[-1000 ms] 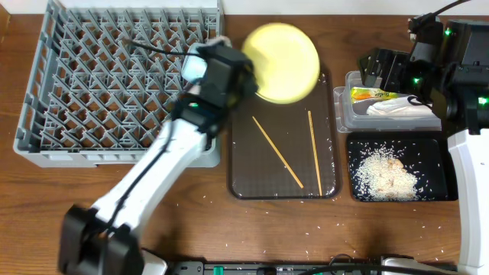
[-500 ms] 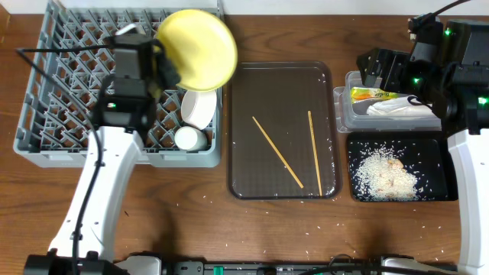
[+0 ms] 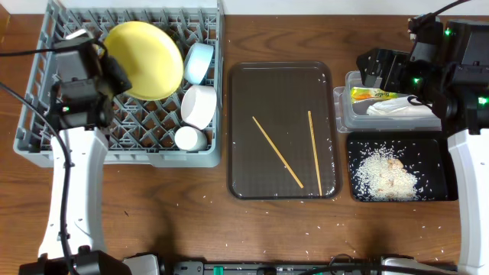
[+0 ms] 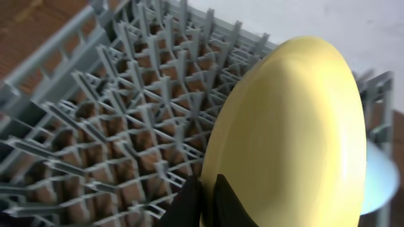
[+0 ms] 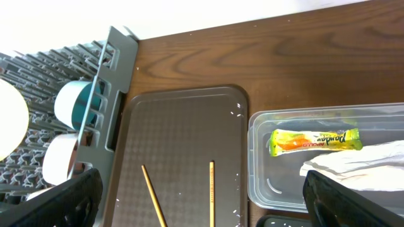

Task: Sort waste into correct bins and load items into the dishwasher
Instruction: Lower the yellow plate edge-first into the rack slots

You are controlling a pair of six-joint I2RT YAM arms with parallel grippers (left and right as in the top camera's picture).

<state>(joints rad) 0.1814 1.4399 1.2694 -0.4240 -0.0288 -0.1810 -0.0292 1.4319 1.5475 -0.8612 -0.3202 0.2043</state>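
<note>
My left gripper (image 3: 107, 67) is shut on the rim of the yellow plate (image 3: 145, 50), holding it tilted over the back of the grey dish rack (image 3: 46, 145); the wrist view shows the plate (image 4: 297, 139) on edge between the jaws (image 4: 206, 202). A light-blue bowl (image 3: 199, 63), a white bowl (image 3: 199, 105) and a small white cup (image 3: 189, 138) stand in the rack's right side. My right gripper (image 5: 202, 202) is open and empty, above the clear tub (image 3: 348, 114) holding the green-and-yellow sachet (image 3: 372, 94) and white napkin (image 3: 397, 108). White rice (image 3: 386, 174) lies in the black tub (image 3: 359, 191).
A dark-brown tray (image 3: 244, 183) with two wooden chopsticks (image 3: 278, 152) lies between the rack and the tubs. The wooden table in front of the tray is bare. The right arm's forearm is at the right edge.
My left gripper has carried the yellow plate leftward from above the tray's back edge to over the rack. The right arm has not moved.
</note>
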